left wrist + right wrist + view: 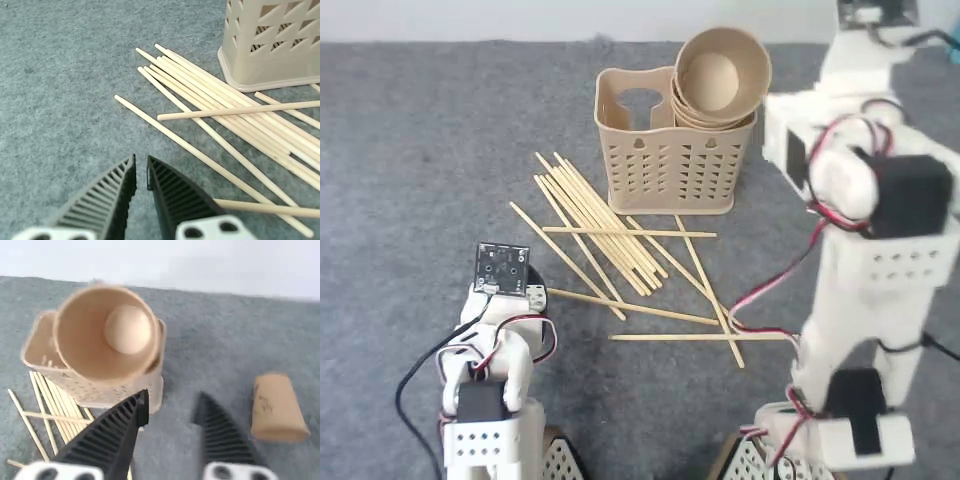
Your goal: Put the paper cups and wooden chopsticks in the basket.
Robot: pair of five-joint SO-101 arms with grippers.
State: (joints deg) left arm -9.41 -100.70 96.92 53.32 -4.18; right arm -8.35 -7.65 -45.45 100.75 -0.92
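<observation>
A beige slotted basket [665,160] stands at the back of the grey carpet. Stacked paper cups [720,75] lean in its right compartment, mouths facing up and forward. Several wooden chopsticks [605,235] lie scattered in front of it. My left gripper [141,165] hovers low over the carpet just short of the nearest chopsticks [220,120], shut with nothing in it. My right gripper [172,400] is open in the air, facing the stacked cups [105,335] in the basket [95,385]. One more paper cup [277,407] lies on its side on the carpet beside that gripper.
The left arm [495,340] stands at the front left and the taller right arm [865,230] at the right, close to the basket's right side. Bare carpet [420,150] stretches to the left of the chopsticks.
</observation>
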